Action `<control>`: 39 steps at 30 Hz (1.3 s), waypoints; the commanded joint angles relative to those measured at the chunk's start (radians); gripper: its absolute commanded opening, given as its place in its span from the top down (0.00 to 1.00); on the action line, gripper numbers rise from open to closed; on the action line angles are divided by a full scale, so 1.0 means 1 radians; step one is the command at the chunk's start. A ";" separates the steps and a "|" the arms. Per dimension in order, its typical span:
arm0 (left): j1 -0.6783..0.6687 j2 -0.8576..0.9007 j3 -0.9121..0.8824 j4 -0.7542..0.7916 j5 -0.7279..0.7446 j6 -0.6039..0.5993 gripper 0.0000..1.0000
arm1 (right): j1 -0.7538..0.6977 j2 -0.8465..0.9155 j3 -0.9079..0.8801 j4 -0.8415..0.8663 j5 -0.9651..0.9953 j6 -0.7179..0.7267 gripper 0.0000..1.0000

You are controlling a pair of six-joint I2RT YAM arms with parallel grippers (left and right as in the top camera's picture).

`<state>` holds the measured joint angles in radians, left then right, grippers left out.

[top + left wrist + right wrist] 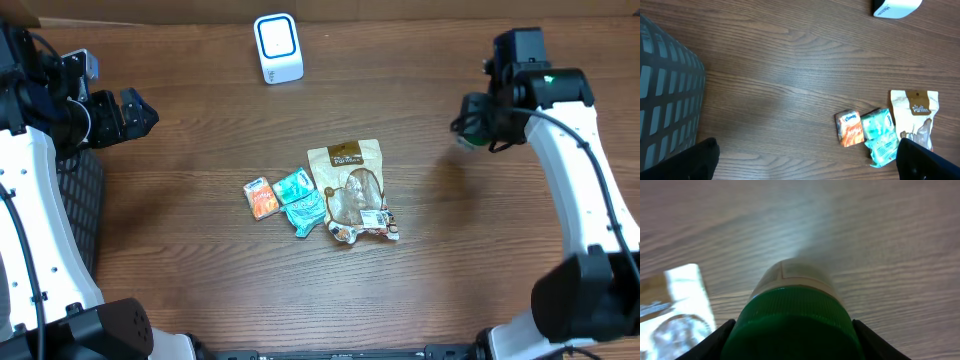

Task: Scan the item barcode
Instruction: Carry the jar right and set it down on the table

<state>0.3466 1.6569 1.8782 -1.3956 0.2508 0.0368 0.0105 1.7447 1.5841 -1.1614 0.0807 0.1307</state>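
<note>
the right gripper (480,128) pinches a green-capped bottle (795,315) aloft, likely to turn its label toward the scanner (277,47); the left gripper (140,112) hangs spread wide, idle.

White shells cover the left arm (30,200) and right arm (590,180), with black joints and thin black cables (607,185). The left gripper (807,160) has dark fingers (695,162). A green light (548,78), perhaps a lamp, marks the right wrist.
</note>
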 commanded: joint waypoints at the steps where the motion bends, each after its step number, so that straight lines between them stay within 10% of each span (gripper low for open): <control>1: -0.005 -0.001 0.009 0.002 0.004 0.023 0.01 | -0.045 0.043 -0.034 0.008 -0.024 0.008 0.62; 31: -0.005 -0.001 0.009 0.002 0.004 0.023 0.00 | -0.231 0.118 -0.191 0.153 -0.061 0.072 0.61; 39: -0.005 -0.001 0.009 0.002 0.004 0.023 0.01 | -0.230 0.118 -0.189 0.152 -0.106 0.079 0.00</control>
<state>0.3466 1.6569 1.8782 -1.3952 0.2508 0.0368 -0.2203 1.8732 1.3907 -1.0134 -0.0040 0.2066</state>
